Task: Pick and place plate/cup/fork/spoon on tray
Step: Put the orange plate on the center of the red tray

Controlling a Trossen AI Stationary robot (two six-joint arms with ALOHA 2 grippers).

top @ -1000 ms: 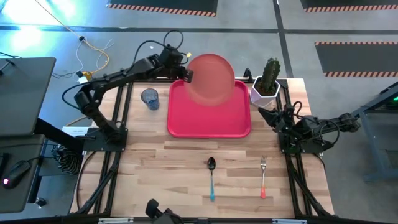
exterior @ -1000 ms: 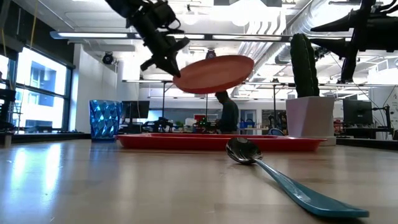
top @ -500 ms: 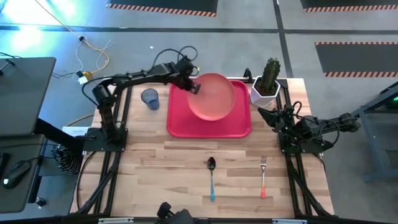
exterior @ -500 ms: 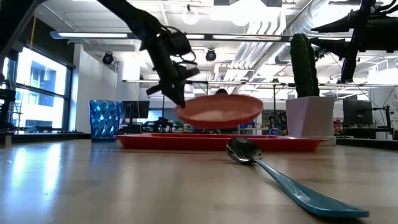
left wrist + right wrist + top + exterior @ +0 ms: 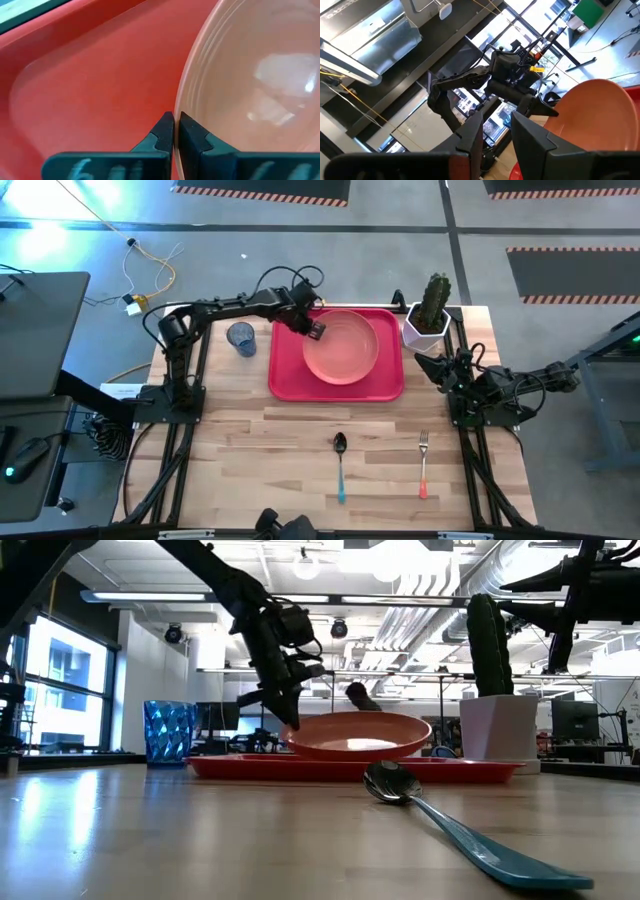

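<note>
The salmon-pink plate [image 5: 342,345] is held a little tilted just above the red tray [image 5: 290,383], over about its middle. My left gripper [image 5: 316,330] is shut on the plate's left rim; it also shows in the low view [image 5: 292,723]. The blue cup [image 5: 240,338] stands on the table left of the tray. The teal-handled spoon [image 5: 340,465] and the orange-handled fork [image 5: 423,467] lie flat near the table's front edge. My right gripper [image 5: 428,362] is open and empty at the table's right side, beside the tray. My left gripper pinches the plate's raised rim [image 5: 181,102] between its two fingers, one inside the rim and one outside, on the plate's left side. The fingers slant down from the far left. In the low view the plate [image 5: 355,733] is a little tilted with its underside just above the tray.
A white hexagonal pot with a cactus [image 5: 428,315] stands at the tray's far right corner, close to my right arm. The tray's bare red floor shows around the plate. Bare wood lies between the tray and the cutlery.
My left gripper has gone down and a little toward the table's near edge, still shut on the plate's rim. The plate, then tilted and high over the tray's far edge, is now held low over the tray, still a little tilted.
</note>
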